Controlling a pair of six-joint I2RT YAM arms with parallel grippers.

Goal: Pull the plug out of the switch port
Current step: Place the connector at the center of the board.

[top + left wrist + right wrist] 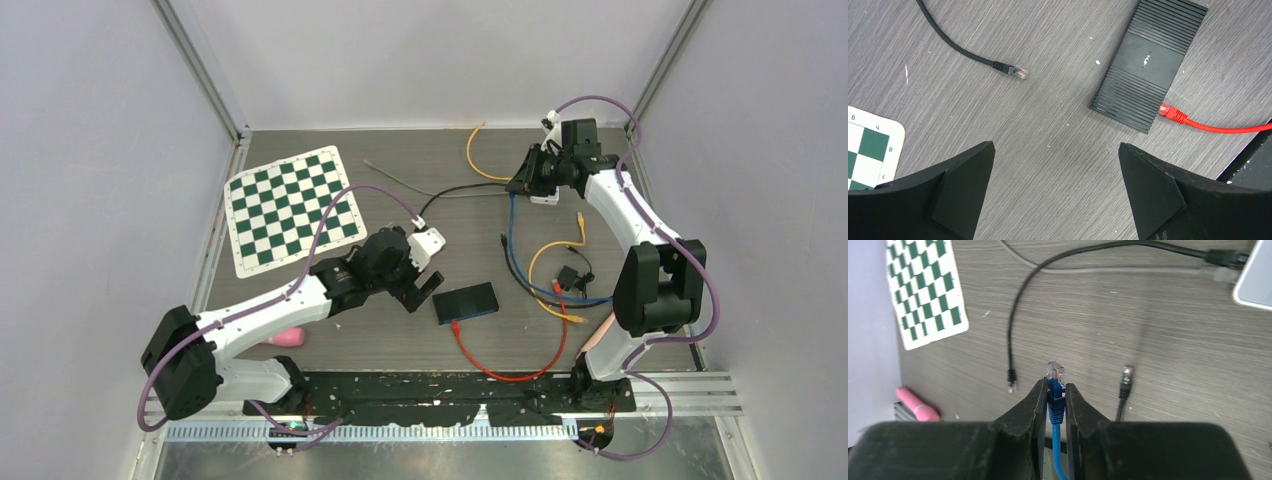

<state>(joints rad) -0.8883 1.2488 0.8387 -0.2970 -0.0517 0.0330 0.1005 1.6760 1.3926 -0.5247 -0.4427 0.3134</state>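
**Inspector:** Where is the red plastic network plug (1173, 112)?
**Surveyor:** It is seated in the near edge of the flat black ribbed switch box (1149, 62). Its red cable (500, 370) loops nearer still. Count: one switch, one plug in it.
**Inspector:** And the tools?
**Surveyor:** Left gripper (424, 291) hovers just left of the switch, fingers spread wide, holding nothing, clear of the red plug. Right gripper (1055, 387), well beyond the switch, is clamped on one blue clear-tipped cable plug (1055, 371). Two loose black cable ends (1011, 377) lie on the table out there.
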